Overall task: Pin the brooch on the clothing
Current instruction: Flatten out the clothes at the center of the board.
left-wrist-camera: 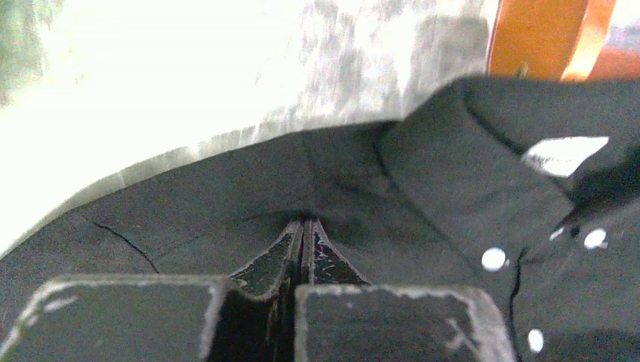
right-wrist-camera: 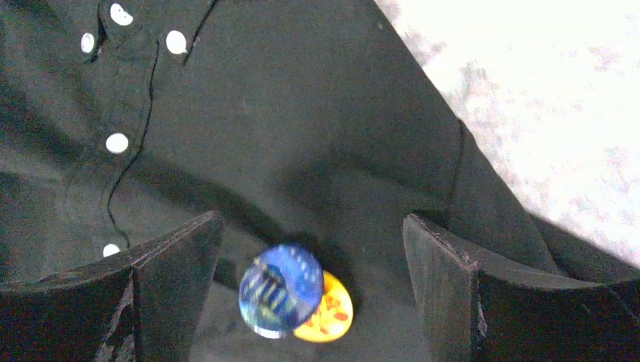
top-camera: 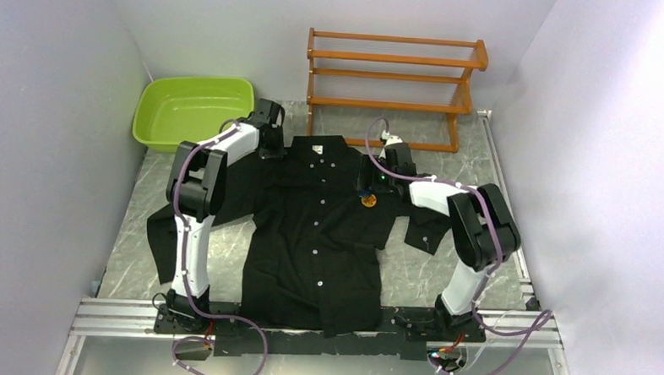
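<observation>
The clothing (top-camera: pixel 318 246), a black collared shirt with white buttons, lies spread flat on the table. The brooch (top-camera: pixel 368 201) rests on its chest, to the right of the button row. In the right wrist view the brooch (right-wrist-camera: pixel 332 313) shows an orange disc with a blue round part (right-wrist-camera: pixel 281 288) overlapping it. My right gripper (right-wrist-camera: pixel 313 226) hangs open over it, one finger on each side, neither touching. My left gripper (left-wrist-camera: pixel 306 226) is at the shirt's left shoulder beside the collar. Its jaws are pressed together, and the clothing (left-wrist-camera: pixel 226 188) puckers at their tips.
A green plastic basin (top-camera: pixel 194 110) sits at the back left. A wooden rack (top-camera: pixel 392 80) stands behind the collar, and its foot (left-wrist-camera: pixel 540 34) shows in the left wrist view. White walls close in both sides. The shirt's sleeves spread toward each arm.
</observation>
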Action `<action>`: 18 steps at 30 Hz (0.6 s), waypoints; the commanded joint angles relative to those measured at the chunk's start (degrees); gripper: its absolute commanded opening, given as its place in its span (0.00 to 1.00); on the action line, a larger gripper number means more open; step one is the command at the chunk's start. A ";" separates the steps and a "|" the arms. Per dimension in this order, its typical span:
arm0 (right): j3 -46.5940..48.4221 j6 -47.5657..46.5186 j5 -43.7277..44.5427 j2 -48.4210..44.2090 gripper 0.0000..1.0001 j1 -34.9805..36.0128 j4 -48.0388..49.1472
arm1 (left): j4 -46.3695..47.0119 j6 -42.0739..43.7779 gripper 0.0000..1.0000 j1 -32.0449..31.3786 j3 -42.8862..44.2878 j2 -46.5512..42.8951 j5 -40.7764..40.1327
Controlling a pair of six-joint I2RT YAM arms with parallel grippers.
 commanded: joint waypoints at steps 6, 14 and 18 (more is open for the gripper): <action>9.54 0.33 -2.25 11.66 0.94 -0.04 8.54 | -11.34 3.43 0.03 0.09 12.92 14.88 -8.91; 16.25 -0.90 2.22 14.73 0.98 -0.27 2.10 | -10.49 3.33 0.03 1.92 16.90 13.92 -10.06; 15.53 -2.94 2.69 9.79 1.00 -0.32 0.56 | -6.44 6.74 0.19 0.97 14.20 4.11 -5.75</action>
